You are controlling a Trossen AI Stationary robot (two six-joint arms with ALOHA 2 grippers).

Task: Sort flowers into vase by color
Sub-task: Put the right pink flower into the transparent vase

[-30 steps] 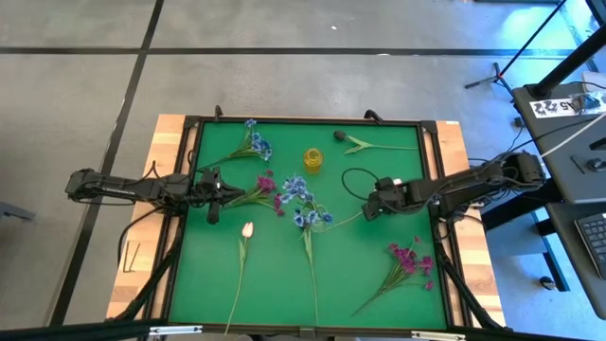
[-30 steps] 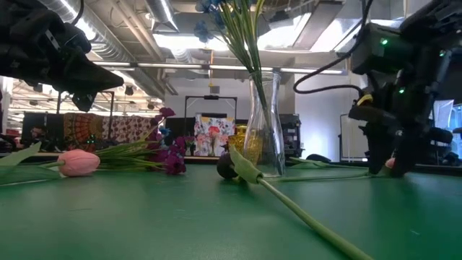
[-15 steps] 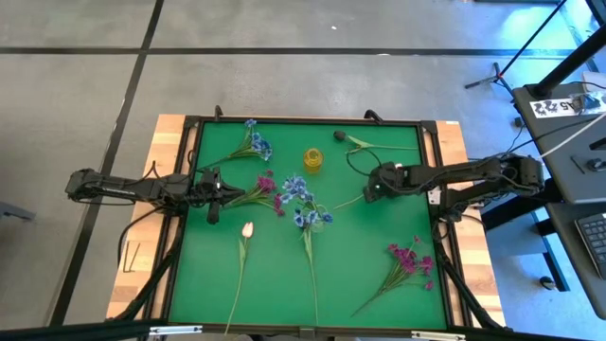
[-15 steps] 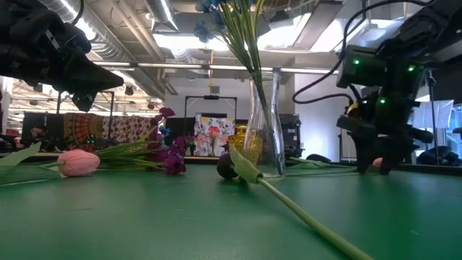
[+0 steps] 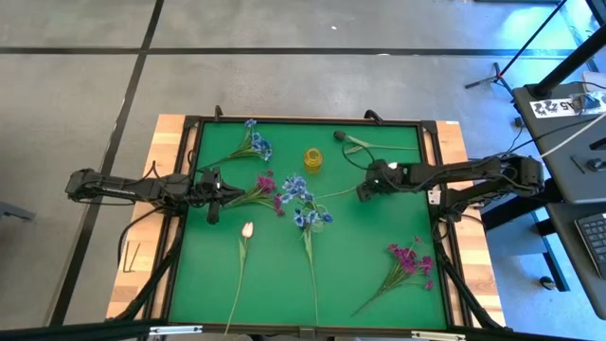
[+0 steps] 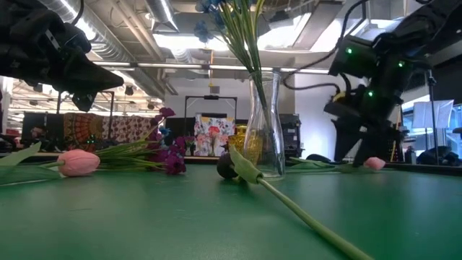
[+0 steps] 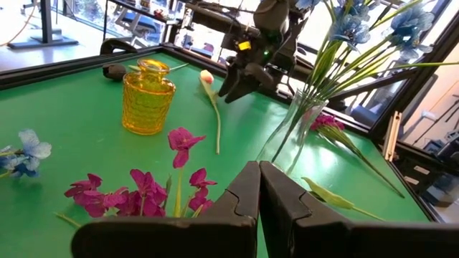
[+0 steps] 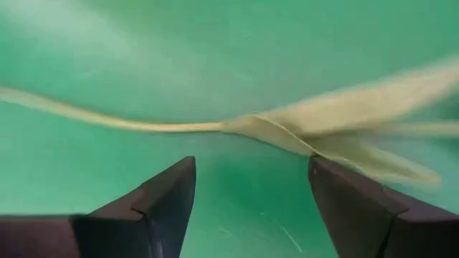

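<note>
flowers lie scattered over the green desk (image 5: 379, 232): a blue spray (image 5: 252, 144) near the far left corner, a dark tulip (image 5: 339, 135) along the far edge, a magenta spray (image 5: 268, 188) left of centre, a white-pink tulip (image 5: 247, 229) toward the near edge, another magenta spray (image 5: 409, 260) by the near right corner. more blue sprays already stand in the clear vase (image 6: 264, 133) at the centre, with a small yellow vase (image 5: 313, 158) just behind it toward the far edge.

the step in hand looks like a pick by the right end effector (image 5: 365, 189), which sits low over the desk right of centre, above a pale green stem (image 8: 179, 126) with a leaf (image 8: 337, 136). its fingers (image 8: 168, 193) are spread wide, both on the same side of the stem, and hold nothing. to do this well, it should probably turn and then come down so the stem is centred between the fingers, pinch the stem itself rather than the floppy leaf, and close fully before lifting, since a thin stem can slip or roll aside. which flower this stem belongs to i cannot tell for sure.

the left end effector (image 5: 216, 197) waits near the left edge, clenched with nothing in it, pointing at the magenta spray.
</note>
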